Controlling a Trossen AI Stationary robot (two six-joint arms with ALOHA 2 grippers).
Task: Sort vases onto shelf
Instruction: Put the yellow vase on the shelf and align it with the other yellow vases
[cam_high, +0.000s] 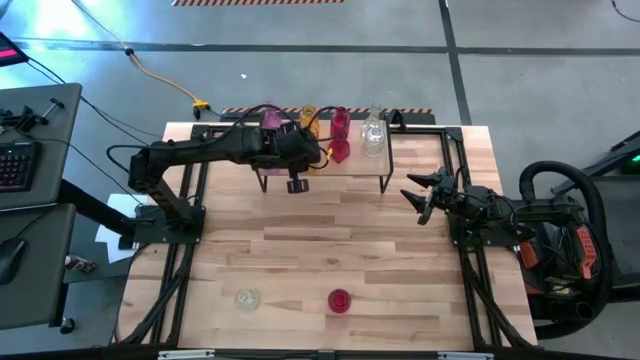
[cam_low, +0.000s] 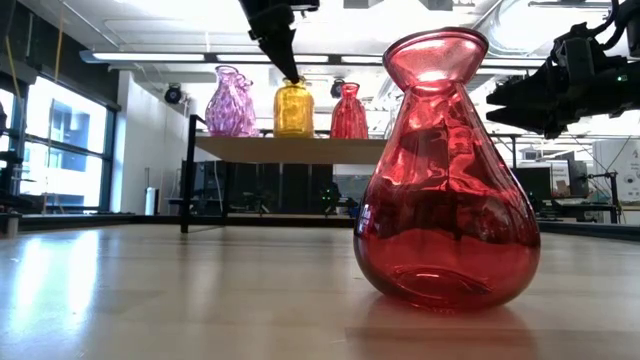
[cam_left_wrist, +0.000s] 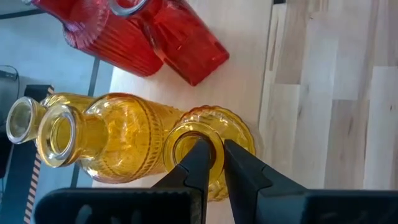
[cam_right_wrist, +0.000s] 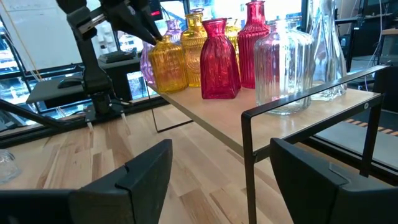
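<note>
The shelf (cam_high: 352, 170) stands at the table's far middle with pink, amber, red and clear vases upright on its wooden top. My left gripper (cam_left_wrist: 216, 155) reaches down from above onto the mouth of the front amber vase (cam_low: 293, 112), which stands on the shelf beside the pink vase (cam_low: 231, 103). My right gripper (cam_high: 421, 196) waits open and level at the table's right, clear of everything. A red vase (cam_high: 340, 300) and a clear vase (cam_high: 246, 298) stand on the table near its front edge. My left gripper has the amber vase's mouth rim (cam_left_wrist: 186, 134) between its fingers: one finger (cam_left_wrist: 198, 163) reaches into the opening and the other stands outside the rim. The fingers slant steeply down from above. The vase stands upright with its base on the shelf top.
Beside the held vase stand two more amber vases (cam_left_wrist: 118, 146) and two red vases (cam_left_wrist: 149, 37). Clear vases (cam_right_wrist: 283, 62) fill the shelf's right end. The shelf's black wire legs (cam_right_wrist: 247, 155) rise from the table. Bare tabletop lies between the shelf and the two front vases.
</note>
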